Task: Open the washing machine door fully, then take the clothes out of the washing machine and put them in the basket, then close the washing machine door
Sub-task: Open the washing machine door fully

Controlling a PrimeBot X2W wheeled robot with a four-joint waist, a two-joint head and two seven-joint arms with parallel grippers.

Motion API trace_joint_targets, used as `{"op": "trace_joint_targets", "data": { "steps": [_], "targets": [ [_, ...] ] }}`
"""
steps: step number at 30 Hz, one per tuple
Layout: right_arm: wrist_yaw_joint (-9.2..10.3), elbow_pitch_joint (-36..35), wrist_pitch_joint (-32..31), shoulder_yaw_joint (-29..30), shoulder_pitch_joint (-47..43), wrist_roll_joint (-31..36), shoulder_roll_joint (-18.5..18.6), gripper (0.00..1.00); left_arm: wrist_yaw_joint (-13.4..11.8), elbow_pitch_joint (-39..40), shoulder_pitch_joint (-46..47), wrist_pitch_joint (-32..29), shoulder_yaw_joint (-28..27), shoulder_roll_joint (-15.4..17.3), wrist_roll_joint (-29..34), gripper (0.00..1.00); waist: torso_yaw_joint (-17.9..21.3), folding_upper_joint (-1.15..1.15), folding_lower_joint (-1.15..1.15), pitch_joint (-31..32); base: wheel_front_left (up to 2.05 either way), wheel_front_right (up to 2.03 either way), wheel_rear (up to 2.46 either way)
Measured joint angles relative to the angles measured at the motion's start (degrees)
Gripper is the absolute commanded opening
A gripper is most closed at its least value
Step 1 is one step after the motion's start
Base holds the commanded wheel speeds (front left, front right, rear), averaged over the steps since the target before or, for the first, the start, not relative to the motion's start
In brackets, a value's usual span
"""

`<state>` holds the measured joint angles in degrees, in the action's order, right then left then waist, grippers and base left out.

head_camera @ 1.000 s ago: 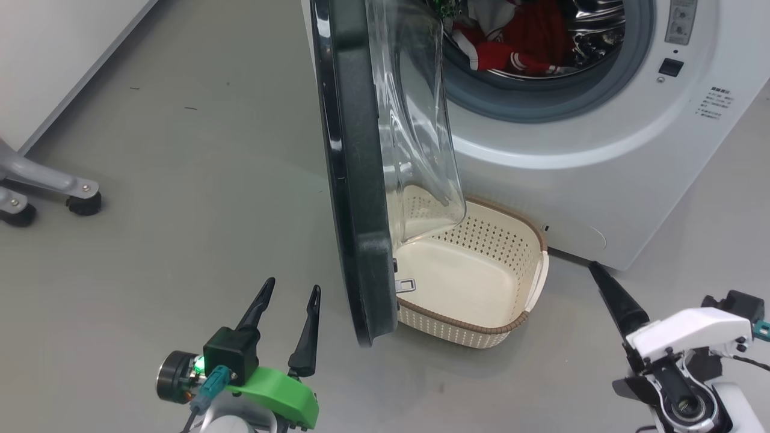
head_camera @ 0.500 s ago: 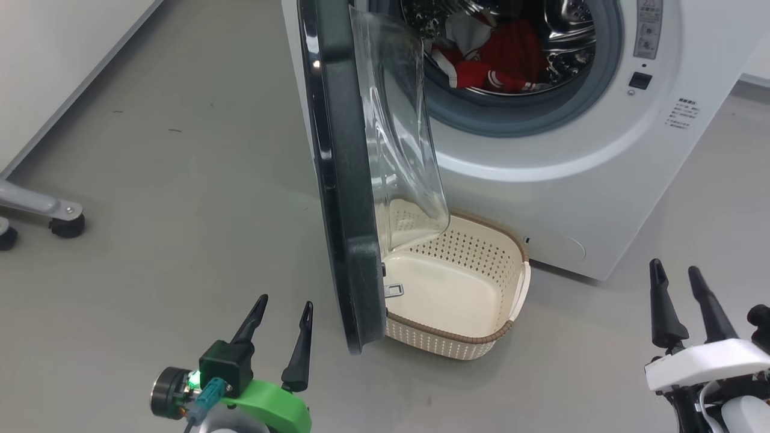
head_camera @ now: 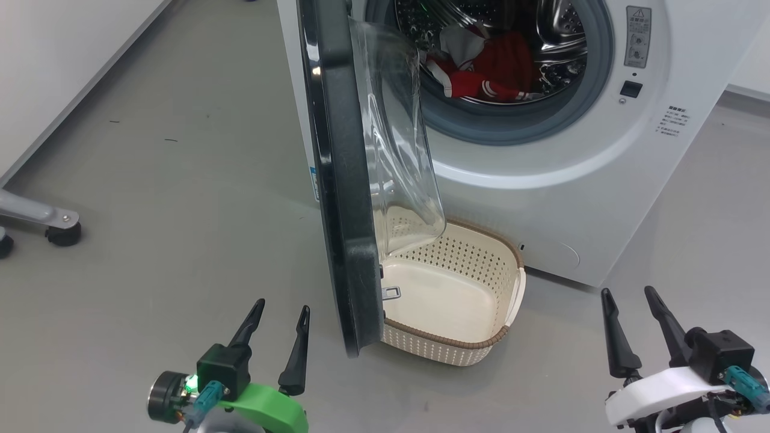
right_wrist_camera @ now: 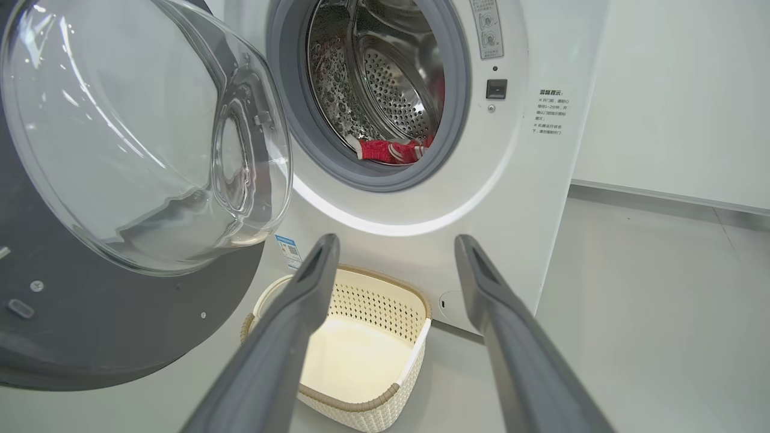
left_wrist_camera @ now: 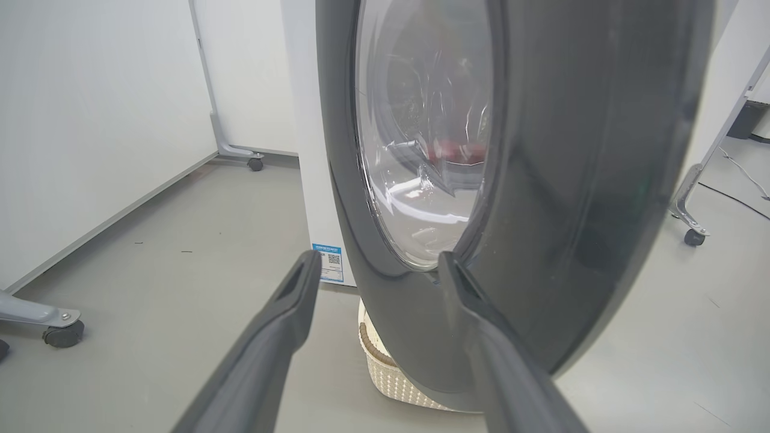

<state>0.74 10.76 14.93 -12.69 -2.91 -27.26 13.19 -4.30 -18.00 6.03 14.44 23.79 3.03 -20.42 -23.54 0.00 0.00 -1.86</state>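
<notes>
The left gripper (head_camera: pixel 281 308) and right gripper (head_camera: pixel 627 292) both stand spread wide and empty. The large round washing machine door with glossy black rim (head_camera: pixel 337 180) stands edge-on and upright, half open. Its free edge is just ahead-right of the left gripper, probably the nearer arm for swinging it wider. The bright red clothes (head_camera: pixel 490 72) lie inside the big white washing machine (head_camera: pixel 541 192), ahead-left of the right gripper, above the small cream perforated basket (head_camera: pixel 445 344)
</notes>
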Motion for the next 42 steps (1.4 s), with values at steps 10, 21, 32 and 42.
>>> {"op": "trace_joint_targets", "data": {
  "steps": [10,21,32,42],
  "targets": [
    [1.45,-1.62,0.0,1.13,-0.24,4.11,-4.04,1.0,0.0,0.03,-0.13,0.0,-0.26,0.13,0.0,1.0,0.13,0.0,0.0,-0.29,0.0,0.0,0.0],
    [1.42,-1.9,0.0,1.56,-1.06,7.05,-5.92,1.0,0.0,0.03,-0.13,0.0,-0.51,0.12,0.0,1.0,0.01,0.0,0.0,-0.52,0.0,0.0,0.0],
    [0.84,-1.87,0.0,2.59,-1.22,9.31,-7.04,1.0,0.01,0.1,-0.13,0.0,-0.53,0.12,0.0,1.0,-0.11,0.0,0.0,-0.79,0.0,0.0,0.0],
    [-0.18,-1.21,0.0,3.14,-1.82,10.38,-7.73,1.0,0.01,0.27,-0.13,0.0,-0.66,0.1,0.0,0.0,-0.22,0.0,0.0,-0.79,0.0,0.0,0.0]
  ]
}}
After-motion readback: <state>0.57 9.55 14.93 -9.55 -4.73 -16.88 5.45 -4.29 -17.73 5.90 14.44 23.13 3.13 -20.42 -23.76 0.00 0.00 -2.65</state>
